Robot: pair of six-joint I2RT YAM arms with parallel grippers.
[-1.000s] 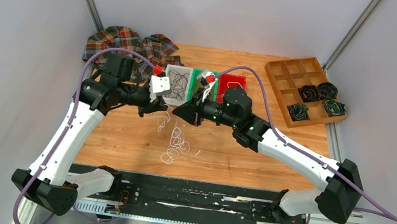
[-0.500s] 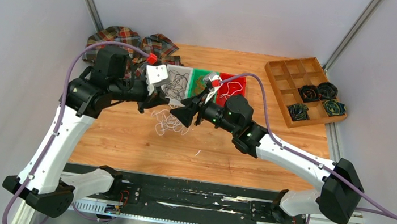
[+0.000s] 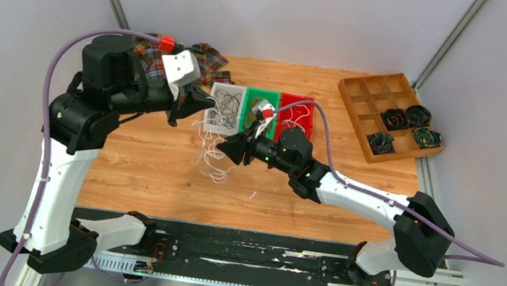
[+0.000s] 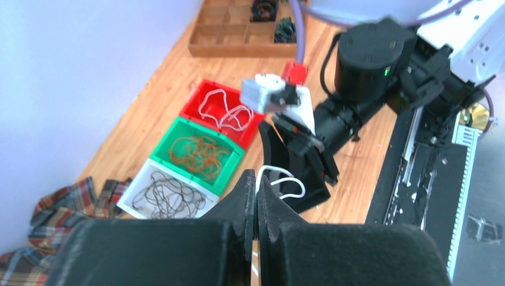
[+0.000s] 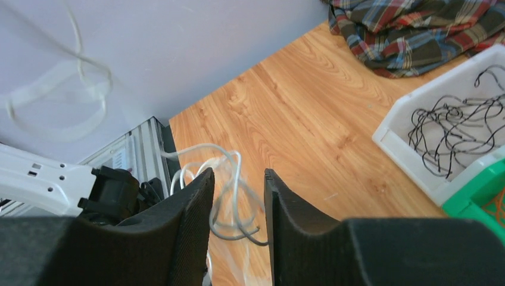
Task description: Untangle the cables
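Top view: L gripper (image 3: 183, 109) is high over the far-left part of the light wooden table (image 3: 145, 170), jaws pressed together on the top of a loose bunch of thin white cables (image 3: 214, 156). The bunch dangles from it down toward the table. R gripper (image 3: 229, 147) sits just right of the hanging bunch, approx mid-height; its jaw gap can't be read here. Behind them are 3 small plastic bins in a row: white bin (image 3: 214, 94) w/ thin black cables (image 3: 226, 107), green bin (image 3: 249, 107), red bin (image 3: 310, 106). Plaid cloth (image 3: 209, 61) lies far-left, divided wooden tray (image 3: 373, 92) far-right.

L wrist view: L fingers (image 4: 241, 196) are closed tight, w/ a white loop (image 4: 284, 180) pinched btwn them and sticking out past the tips. R gripper (image 4: 298, 164) is just beyond. The green bin (image 4: 235, 156) holds orange-brown cables (image 4: 199, 155); the red bin (image 4: 196, 98) holds more thin white cables.

R wrist view: R fingers (image 5: 190, 214) are spread apart. White strands (image 5: 229, 179) run through the gap, not clamped; pad contact can't be told. The white bin (image 5: 405, 128) is at right.
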